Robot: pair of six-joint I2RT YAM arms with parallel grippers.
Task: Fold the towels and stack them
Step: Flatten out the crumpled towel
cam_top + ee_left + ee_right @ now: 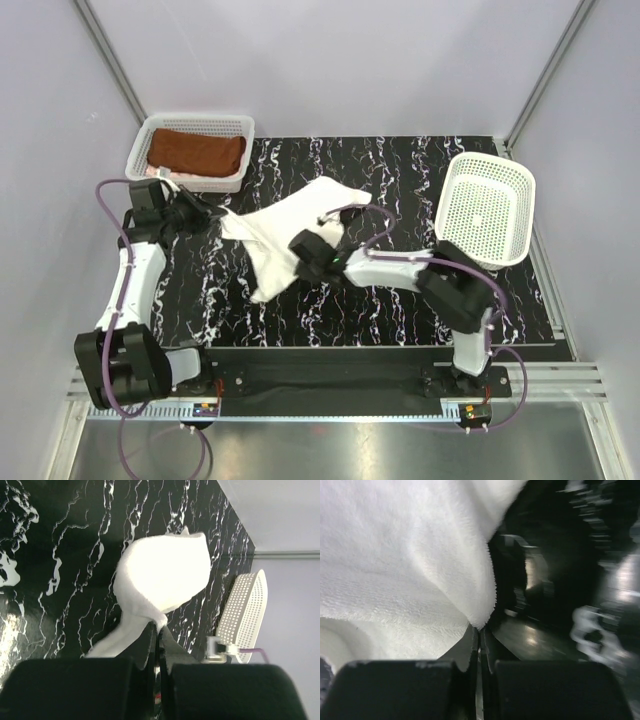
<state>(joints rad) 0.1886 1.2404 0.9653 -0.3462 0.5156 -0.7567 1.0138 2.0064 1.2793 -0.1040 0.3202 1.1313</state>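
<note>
A black tabletop with white marble-like veining (pixel 400 180) fills the middle of the overhead view, closed in by pale grey walls (pixel 330 60) with slanted aluminium posts (pixel 110 55) at the far corners. A rectangular white plastic mesh basket (pixel 195 121) sits at the table's far left corner. A second white plastic mesh basket (pixel 487 210) stands tilted at the far right edge, well apart from the first.

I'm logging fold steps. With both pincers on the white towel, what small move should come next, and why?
Probably draw them apart to stretch it flat: the left pincer and right pincer each pinch an edge of the white towel, which lies bunched and twisted between them.
</note>
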